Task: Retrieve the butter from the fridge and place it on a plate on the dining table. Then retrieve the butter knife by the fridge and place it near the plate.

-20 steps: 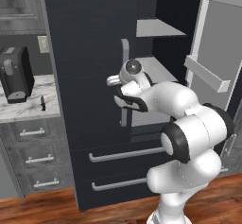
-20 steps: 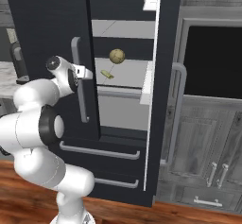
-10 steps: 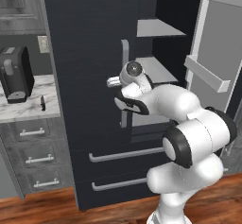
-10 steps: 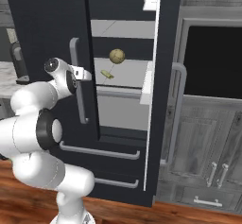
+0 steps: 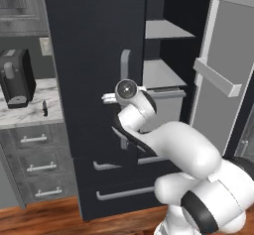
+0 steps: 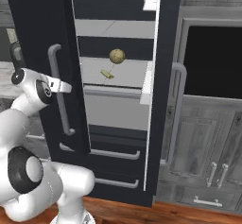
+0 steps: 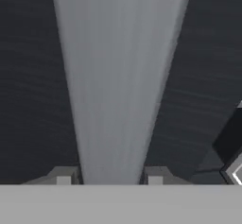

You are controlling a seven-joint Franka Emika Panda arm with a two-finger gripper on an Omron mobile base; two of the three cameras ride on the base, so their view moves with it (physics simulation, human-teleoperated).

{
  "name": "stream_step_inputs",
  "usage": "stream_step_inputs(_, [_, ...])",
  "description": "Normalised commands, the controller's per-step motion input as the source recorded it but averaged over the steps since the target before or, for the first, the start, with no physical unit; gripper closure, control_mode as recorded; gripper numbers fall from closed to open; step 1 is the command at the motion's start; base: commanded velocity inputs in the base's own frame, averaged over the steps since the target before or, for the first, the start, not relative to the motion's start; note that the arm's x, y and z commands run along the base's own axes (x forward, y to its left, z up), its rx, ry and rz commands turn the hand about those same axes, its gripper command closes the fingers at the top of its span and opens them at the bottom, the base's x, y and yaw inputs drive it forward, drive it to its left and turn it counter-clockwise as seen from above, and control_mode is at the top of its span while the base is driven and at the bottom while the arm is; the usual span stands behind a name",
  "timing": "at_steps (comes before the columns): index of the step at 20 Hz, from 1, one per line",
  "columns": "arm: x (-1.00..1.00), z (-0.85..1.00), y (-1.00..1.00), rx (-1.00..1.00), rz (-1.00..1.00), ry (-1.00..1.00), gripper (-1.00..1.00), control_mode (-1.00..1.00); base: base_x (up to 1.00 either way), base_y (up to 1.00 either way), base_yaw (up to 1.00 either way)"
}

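On the fridge (image 6: 42,34) shelf behind the open right door, butter (image 6: 107,74) lies flat, a small pale-yellow stick just below and in front of the round tan ball (image 6: 117,56). Left of that opening, the gripper (image 7: 109,176) sits at the slightly open left door's grey bar handle (image 7: 118,76); the hand view shows the bar running between the two fingertips (image 7: 64,175), jaws narrowed onto it, one tip at each side. Butter is well apart from the gripper, inside the fridge. Left of the fridge, the butter knife (image 5: 44,108) lies on the marble counter (image 5: 30,112) beside the black coffee machine (image 5: 16,78).
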Motion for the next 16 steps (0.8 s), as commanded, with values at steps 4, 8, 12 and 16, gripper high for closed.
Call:
stream_step_inputs(4, [-1.00, 0.02, 0.62, 0.00, -0.15, 0.00, 1.00, -1.00, 0.00, 0.00, 0.00])
stream_step_inputs(8, [-0.75, 0.00, 0.74, -0.02, -0.20, 0.00, 1.00, -1.00, 0.00, 0.00, 0.00])
stream_step_inputs(12, [-0.20, 0.00, 0.54, 0.00, -0.16, 0.00, -1.00, -1.00, 0.00, 0.00, 0.00])
stream_step_inputs(16, [-0.06, 0.00, 0.37, -0.01, -0.09, 0.00, -1.00, -1.00, 0.00, 0.00, 0.00])
